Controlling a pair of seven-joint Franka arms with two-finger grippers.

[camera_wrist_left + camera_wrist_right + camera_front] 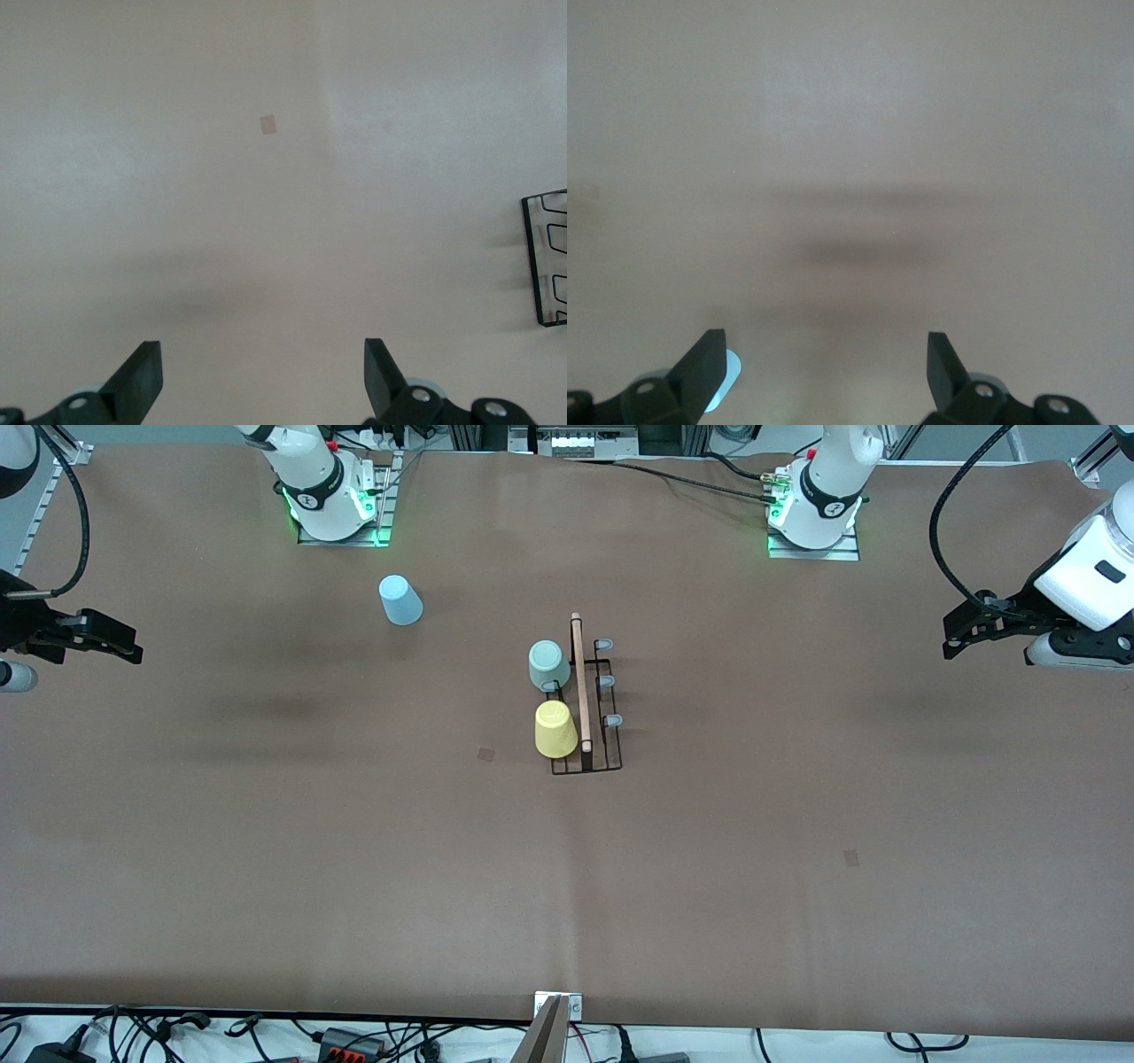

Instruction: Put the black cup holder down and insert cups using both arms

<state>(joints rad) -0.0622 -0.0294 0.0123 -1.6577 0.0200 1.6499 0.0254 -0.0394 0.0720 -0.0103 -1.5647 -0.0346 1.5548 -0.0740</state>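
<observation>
The black cup holder (611, 765) stands at the table's middle, its wooden rod (580, 682) on top. A pale grey-green cup (548, 664) and a yellow cup (555, 729) sit on pegs on its side toward the right arm's end. The three pegs (606, 682) on the side toward the left arm's end are bare. A light blue cup (400, 600) stands upside down near the right arm's base. My left gripper (955, 638) (261, 359) is open and empty, raised over the left arm's end. My right gripper (133, 648) (824, 345) is open and empty, raised over the right arm's end.
The holder's edge (545, 257) shows in the left wrist view. A sliver of the light blue cup (729, 376) shows by a right finger. Small brown marks (485, 754) (850, 857) lie on the brown table cover. Arm bases (332, 496) (815, 509) stand at the table's edge farthest from the front camera.
</observation>
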